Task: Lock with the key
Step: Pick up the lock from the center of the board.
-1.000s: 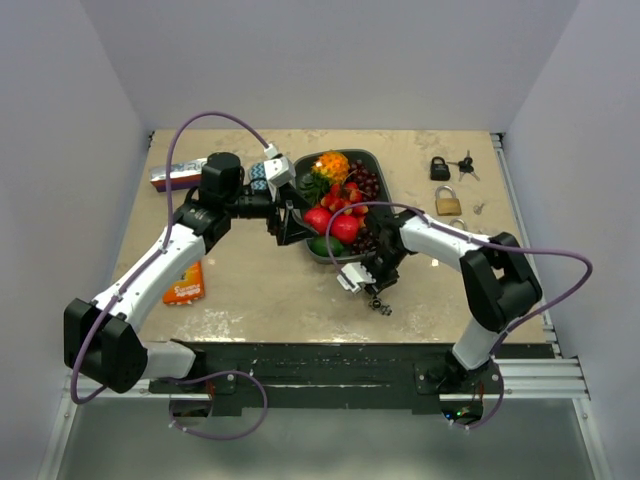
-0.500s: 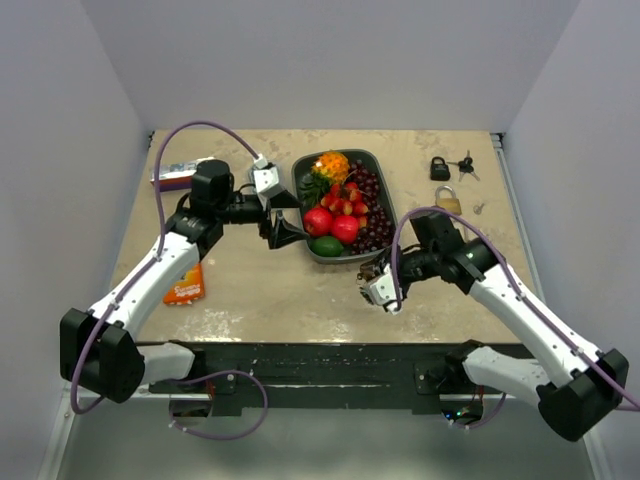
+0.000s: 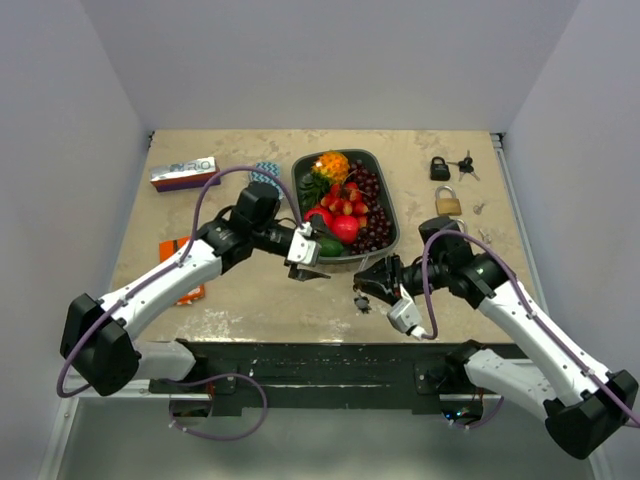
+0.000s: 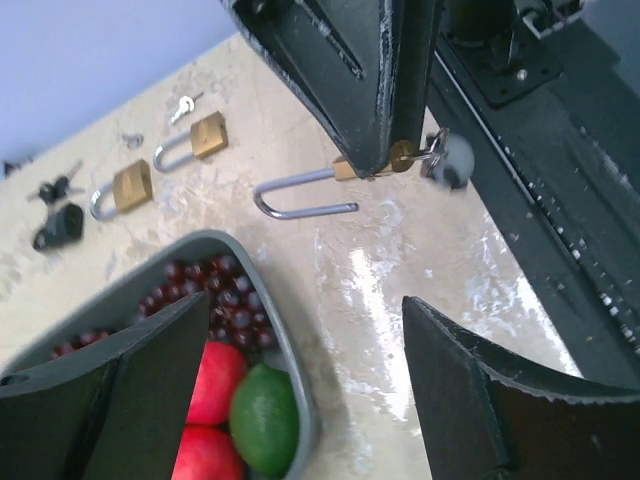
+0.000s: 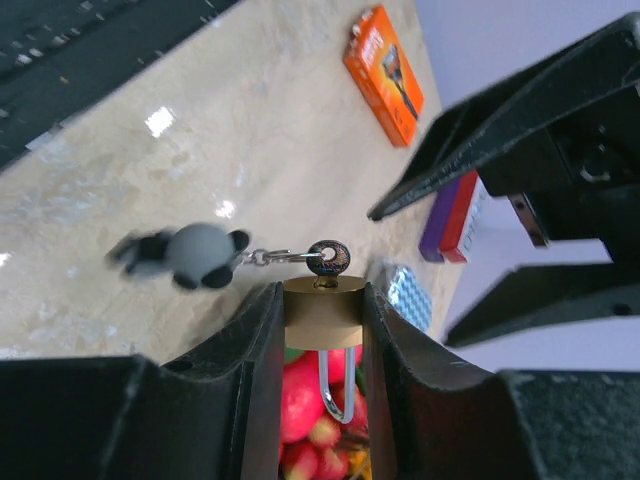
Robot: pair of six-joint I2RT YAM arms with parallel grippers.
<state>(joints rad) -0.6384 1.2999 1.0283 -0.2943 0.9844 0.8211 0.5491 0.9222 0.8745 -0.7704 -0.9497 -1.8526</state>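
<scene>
Two robot arms [image 3: 520,320] lean in over a mottled beige table [image 3: 250,300]. Nearest the front edge, the right gripper [image 5: 320,300] is clamped on the body of a brass padlock [image 5: 322,312], one finger on each flank. A small key [image 5: 328,257] sits in the lock's keyhole, and a grey-and-black fuzzy charm [image 5: 190,255] hangs from its ring, blurred. The padlock's steel shackle [image 4: 300,195] juts out past the fingertips, one leg ending short of the body. Just beyond and to the left, the left gripper [image 4: 305,310] hovers with its fingers spread wide, gripping nothing, facing the lock. Behind it sits a dark grey tray [image 4: 230,248] heaped with red, green and orange fruit [image 3: 345,228]. An orange packet [image 5: 385,62] lies partly under the left arm [image 3: 170,275]. Farther back on the right lie two more brass padlocks [image 4: 208,135], a black padlock [image 3: 440,168] and loose keys [image 3: 466,163]. At the far left rests a purple-and-red box [image 3: 183,172], a blue-and-white patterned object [image 5: 408,295] beside it.
</scene>
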